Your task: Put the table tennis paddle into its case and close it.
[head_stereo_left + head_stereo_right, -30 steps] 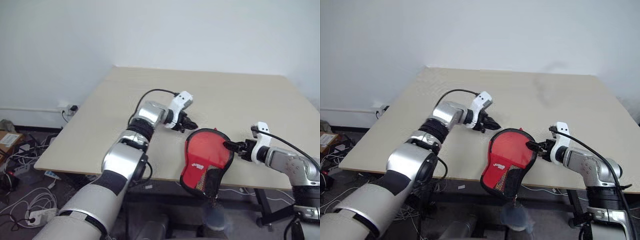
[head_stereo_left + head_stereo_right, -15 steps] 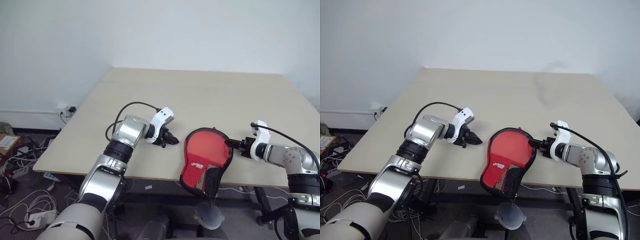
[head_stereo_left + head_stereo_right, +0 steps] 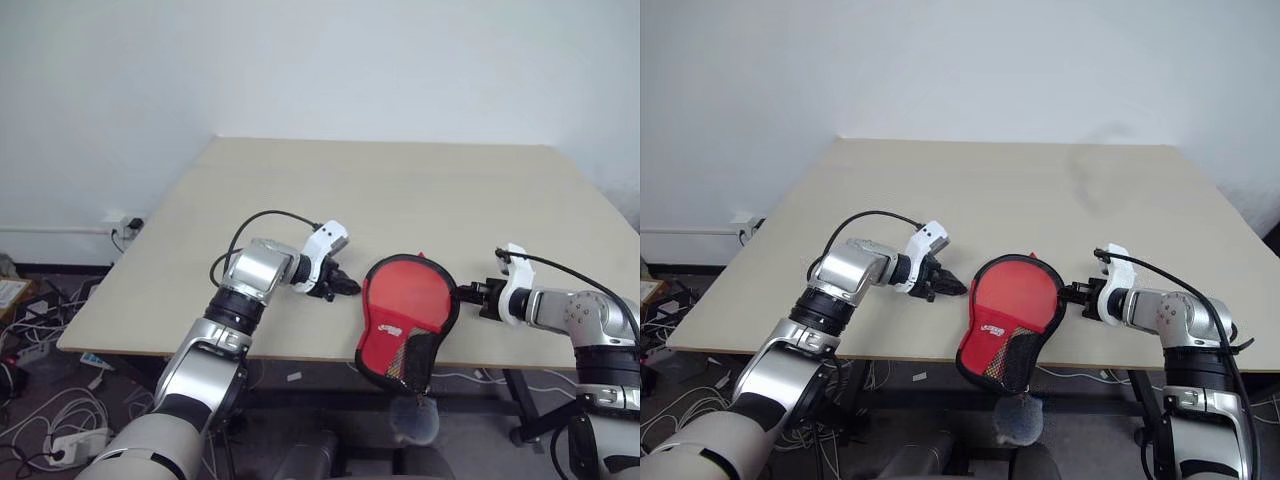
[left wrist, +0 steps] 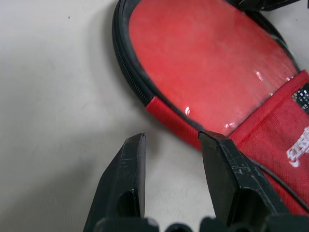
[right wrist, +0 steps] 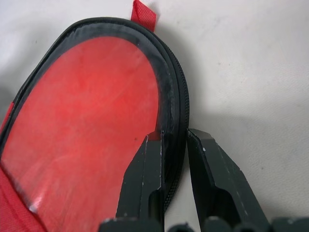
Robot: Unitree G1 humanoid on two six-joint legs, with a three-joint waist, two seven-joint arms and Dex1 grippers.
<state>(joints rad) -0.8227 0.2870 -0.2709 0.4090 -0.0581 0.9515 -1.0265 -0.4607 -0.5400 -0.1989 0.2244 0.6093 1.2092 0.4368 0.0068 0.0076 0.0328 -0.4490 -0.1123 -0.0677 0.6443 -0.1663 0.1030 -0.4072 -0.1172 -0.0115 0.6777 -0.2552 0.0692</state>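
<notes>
The case [image 3: 408, 318], paddle [image 3: 405, 300] seen red inside, lies at the table's [image 3: 400, 190] near edge, handle end overhanging toward six o'clock. The right gripper [image 5: 170, 145] is pinched on its zip rim at three o'clock; the left gripper [image 4: 169, 145], fingers apart, waits at nine.

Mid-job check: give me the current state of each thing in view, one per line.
case: lying at the table's front edge, narrow end overhanging, clear side up, red showing through.
left gripper: open, empty, beside the case's rim.
right gripper: pinching the case's black zip edging.
ball: hanging below the table edge.
table: bears the case.
</notes>
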